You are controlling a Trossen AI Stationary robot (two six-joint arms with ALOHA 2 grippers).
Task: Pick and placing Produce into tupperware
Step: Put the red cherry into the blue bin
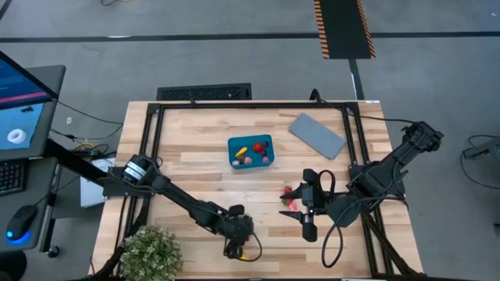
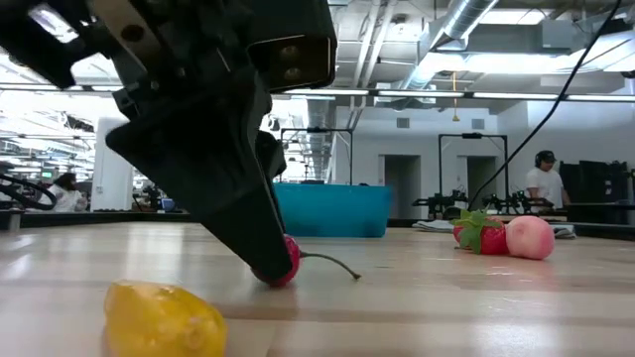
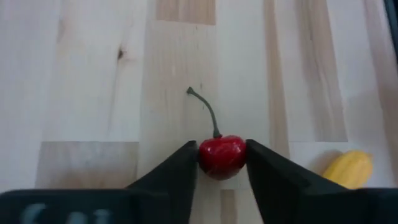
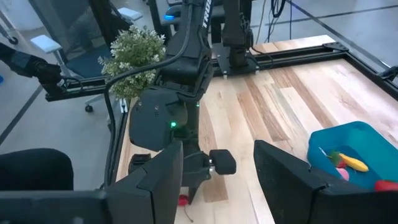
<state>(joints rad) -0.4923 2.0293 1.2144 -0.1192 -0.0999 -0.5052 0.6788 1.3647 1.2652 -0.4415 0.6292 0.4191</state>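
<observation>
A red cherry (image 3: pixel 222 155) with a thin stem lies on the wooden table near its front edge, between the fingers of my left gripper (image 3: pixel 222 163), which is shut on it. A yellow piece (image 2: pixel 164 319) lies on the table just beside them. The teal tupperware (image 1: pixel 232 153) stands at the table's middle with yellow, red and pink pieces inside. A strawberry (image 2: pixel 478 235) and a pink peach (image 2: pixel 529 238) lie on the table right of centre. My right gripper (image 4: pixel 217 180) hangs open above the table near them and holds nothing. My left gripper pinches the cherry's round body (image 3: pixel 211 157) between its two fingertips, one on each side. The fingers (image 2: pixel 260 243) come slanting down from above. The cherry sits on the table, its stem (image 3: pixel 205 109) pointing away from the gripper.
A flat grey cloth (image 1: pixel 317 134) lies at the far right of the table. A bushy green plant (image 1: pixel 150 251) stands at the near left corner. A black frame (image 1: pixel 152 148) runs around the tabletop's sides. Bare wood lies between the cherry and the tupperware.
</observation>
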